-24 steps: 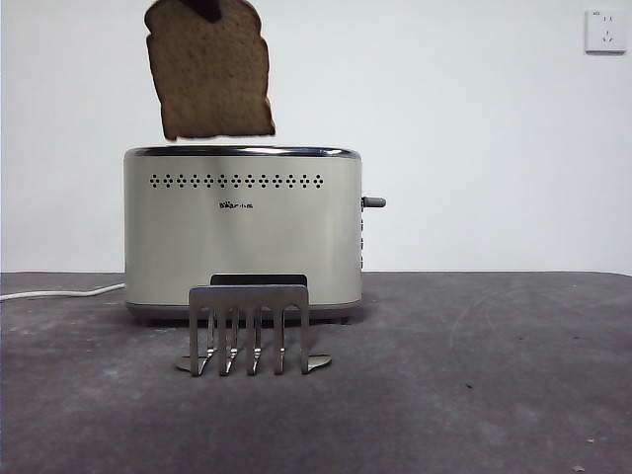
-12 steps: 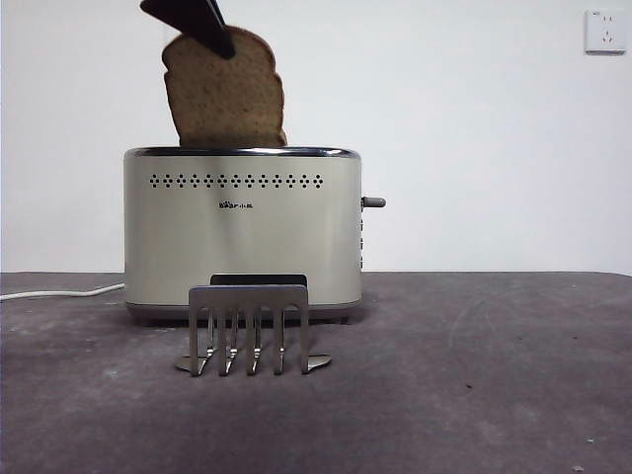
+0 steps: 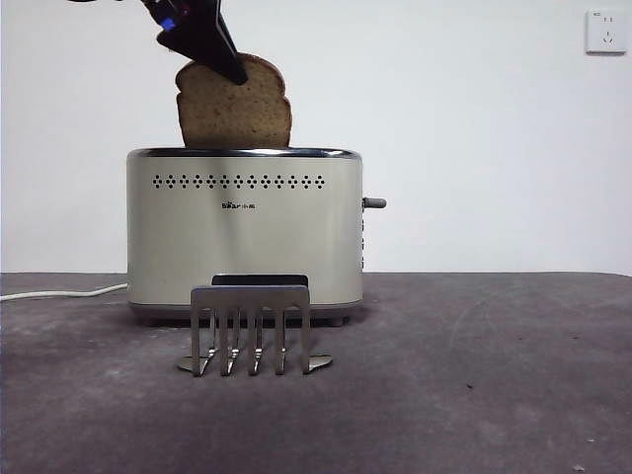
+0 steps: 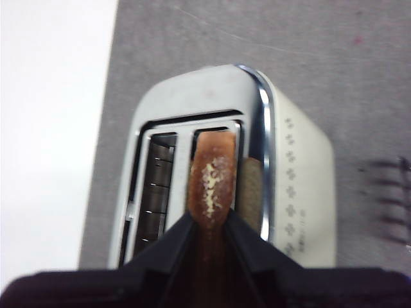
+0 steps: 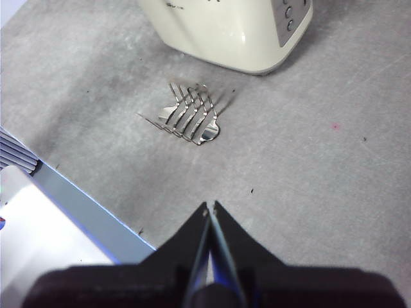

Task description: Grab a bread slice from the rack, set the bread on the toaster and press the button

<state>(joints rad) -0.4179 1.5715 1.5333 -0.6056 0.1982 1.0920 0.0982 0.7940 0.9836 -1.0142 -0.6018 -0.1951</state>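
Observation:
My left gripper (image 3: 229,67) is shut on the slice of bread (image 3: 237,107), gripping its domed top crust. The slice stands upright with its lower part inside a slot of the cream-white toaster (image 3: 244,232). In the left wrist view the bread's brown crust (image 4: 212,186) sits between my jaws in the slot nearer the vent-hole side of the toaster (image 4: 295,173). The steel rack (image 3: 251,326) stands empty in front of the toaster. My right gripper (image 5: 210,212) is shut and empty, hovering above the table near the rack (image 5: 189,115).
The toaster's lever (image 3: 373,202) sticks out on its right side, with small buttons (image 5: 290,16) below it. A white cord (image 3: 59,292) runs left from the toaster. A wall socket (image 3: 604,31) is at the top right.
My left gripper has lowered the slice of bread from above the toaster down into a slot; about half of the slice now shows above the rim.

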